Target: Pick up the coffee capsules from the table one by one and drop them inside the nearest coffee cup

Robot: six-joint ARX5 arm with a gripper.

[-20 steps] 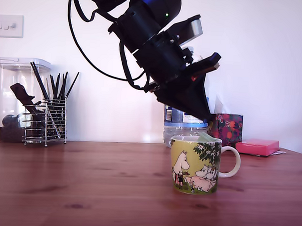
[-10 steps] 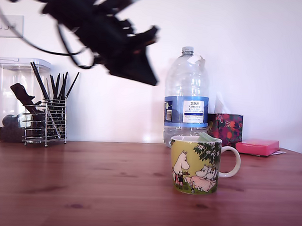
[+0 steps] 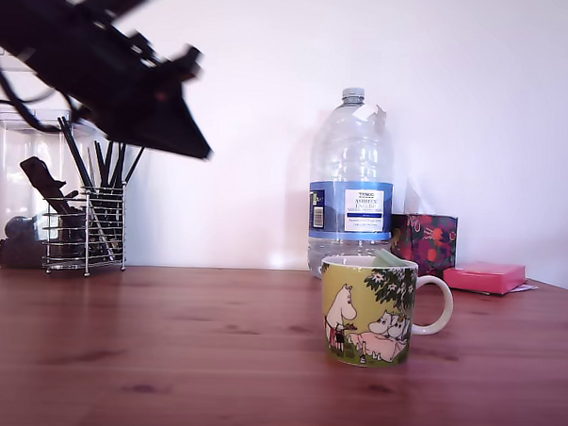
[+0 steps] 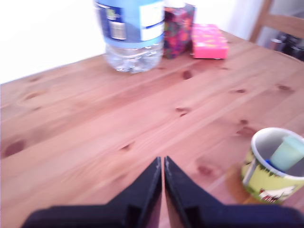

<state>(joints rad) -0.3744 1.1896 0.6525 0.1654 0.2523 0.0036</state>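
Seemingly final step: gripper (image 4: 163, 164) clenched, empty; green capsule (image 4: 287, 153) and blue capsule (image 4: 269, 164) inside mug (image 4: 266, 179); none visible on counter (image 4: 118, 109).

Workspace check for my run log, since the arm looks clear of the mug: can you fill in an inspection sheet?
Surface: wooden table, no capsule lying on it.
Job's things: mug upright; green capsule inside, blue capsule under it.
Clutter: water bottle, patterned box, pink box, wire utensil holder, clear container.
Gripper: gripper shut, empty, raised toward the exterior view's left.
Cables: black cable on arm.
Surroundings: white wall; chair.
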